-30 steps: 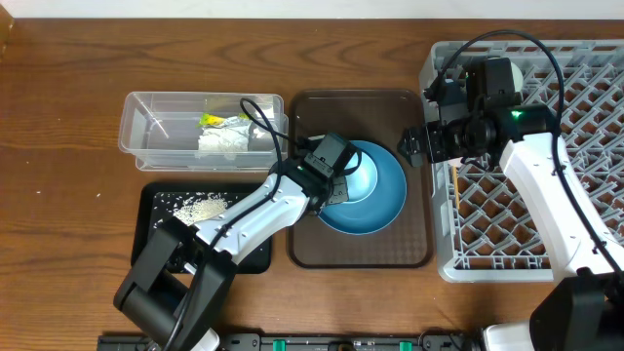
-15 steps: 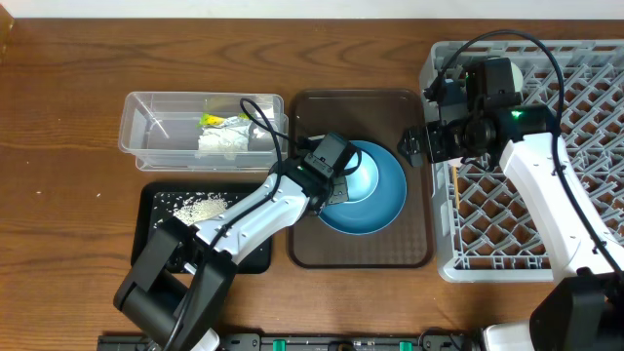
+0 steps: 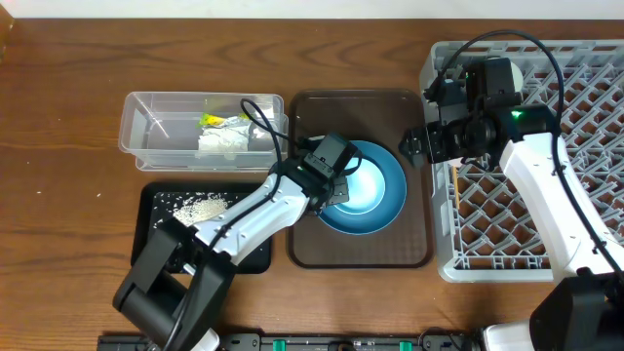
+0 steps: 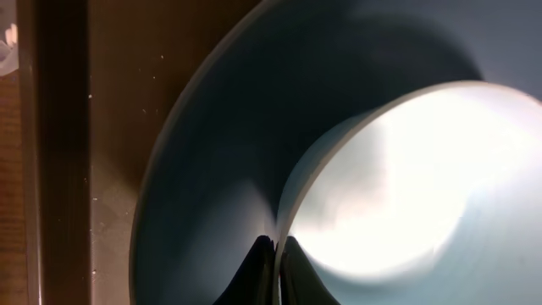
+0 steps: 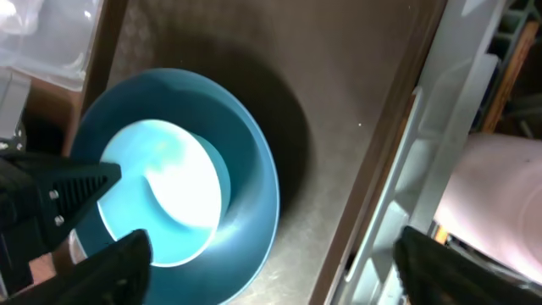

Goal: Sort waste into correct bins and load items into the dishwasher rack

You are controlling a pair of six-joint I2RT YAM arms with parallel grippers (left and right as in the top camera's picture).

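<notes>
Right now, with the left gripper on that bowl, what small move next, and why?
Probably lift straight up: the left gripper is shut on the rim of the pale bowl, which sits inside the blue plate, so it must clear that before travelling to the rack.

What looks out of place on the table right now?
Nothing major. A few white specks, possibly rice, lie on the brown serving tray beside the blue plate; the main rice pile sits in the black tray.
</notes>
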